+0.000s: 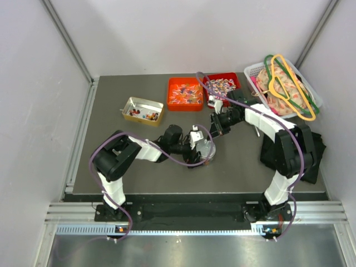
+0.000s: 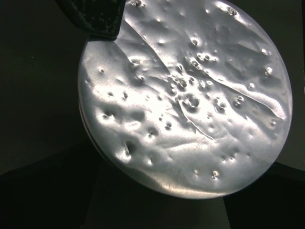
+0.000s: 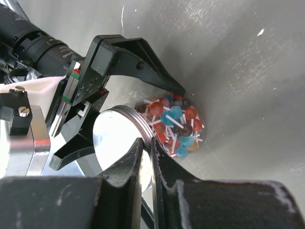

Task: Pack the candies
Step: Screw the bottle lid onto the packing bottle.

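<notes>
A clear jar (image 3: 193, 112) stands upright, full of red, blue and orange candies (image 3: 172, 123) on white sticks. A silver screw lid (image 3: 116, 143) closes it. My right gripper (image 3: 151, 143) is shut on the lid's rim. My left gripper (image 1: 201, 148) stands wide open with one finger (image 3: 138, 62) on each side of the jar (image 1: 209, 152). The lid (image 2: 186, 95) fills the left wrist view, with a right finger (image 2: 95, 19) on its edge. My left gripper's own fingers are lost in the dark there. More candies (image 1: 223, 84) fill a red tray.
An orange tray (image 1: 170, 93) of wrapped sweets sits beside the red tray (image 1: 207, 95). A gold tin (image 1: 143, 103) with a few sweets is at the back left. A white basket (image 1: 251, 69) with cloth and hangers stands at the back right. A black object (image 1: 317, 150) lies by the right arm.
</notes>
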`<action>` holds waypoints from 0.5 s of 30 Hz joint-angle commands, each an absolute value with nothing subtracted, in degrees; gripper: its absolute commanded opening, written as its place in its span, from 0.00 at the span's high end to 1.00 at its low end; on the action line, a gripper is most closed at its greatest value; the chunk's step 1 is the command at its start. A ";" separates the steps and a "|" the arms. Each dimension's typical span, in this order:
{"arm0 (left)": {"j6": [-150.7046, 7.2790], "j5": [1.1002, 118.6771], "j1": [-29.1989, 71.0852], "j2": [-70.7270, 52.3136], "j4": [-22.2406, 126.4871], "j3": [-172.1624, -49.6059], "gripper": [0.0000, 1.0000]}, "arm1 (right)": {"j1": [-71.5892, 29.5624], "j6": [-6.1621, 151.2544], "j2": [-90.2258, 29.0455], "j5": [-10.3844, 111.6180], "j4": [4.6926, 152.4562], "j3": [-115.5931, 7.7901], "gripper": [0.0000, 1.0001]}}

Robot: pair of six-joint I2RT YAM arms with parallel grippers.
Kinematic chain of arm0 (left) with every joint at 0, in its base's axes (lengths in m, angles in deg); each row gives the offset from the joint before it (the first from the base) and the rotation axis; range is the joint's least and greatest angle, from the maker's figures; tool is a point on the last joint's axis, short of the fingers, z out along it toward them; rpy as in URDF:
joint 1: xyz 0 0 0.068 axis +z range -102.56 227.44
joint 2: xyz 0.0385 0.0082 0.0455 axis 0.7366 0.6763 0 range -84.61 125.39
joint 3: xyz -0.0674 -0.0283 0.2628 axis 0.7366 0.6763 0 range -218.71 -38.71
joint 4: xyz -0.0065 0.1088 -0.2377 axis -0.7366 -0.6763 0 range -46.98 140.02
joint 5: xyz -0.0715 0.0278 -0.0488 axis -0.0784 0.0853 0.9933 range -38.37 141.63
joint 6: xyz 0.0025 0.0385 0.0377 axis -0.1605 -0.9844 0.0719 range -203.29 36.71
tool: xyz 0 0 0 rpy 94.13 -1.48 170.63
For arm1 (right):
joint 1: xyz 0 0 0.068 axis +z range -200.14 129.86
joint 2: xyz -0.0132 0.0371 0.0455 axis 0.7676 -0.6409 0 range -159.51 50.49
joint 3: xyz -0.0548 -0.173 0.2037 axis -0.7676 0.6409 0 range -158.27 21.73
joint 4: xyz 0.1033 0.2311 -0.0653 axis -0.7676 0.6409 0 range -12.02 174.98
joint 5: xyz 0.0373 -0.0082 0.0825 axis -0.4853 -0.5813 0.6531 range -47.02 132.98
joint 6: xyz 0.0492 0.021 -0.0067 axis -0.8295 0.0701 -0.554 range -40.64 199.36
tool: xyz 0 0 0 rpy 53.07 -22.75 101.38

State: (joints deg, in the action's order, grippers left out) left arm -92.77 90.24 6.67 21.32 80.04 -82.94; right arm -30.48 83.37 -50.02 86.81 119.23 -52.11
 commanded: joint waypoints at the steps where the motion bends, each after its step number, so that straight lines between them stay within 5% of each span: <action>1: -93.04 93.55 5.87 22.26 81.58 -84.86 0.01 | -29.05 83.40 -50.58 87.45 123.07 -50.34 0.92; 15: -96.39 81.87 0.34 23.67 77.18 -87.14 0.01 | -27.55 84.11 -51.46 87.10 123.51 -51.13 0.92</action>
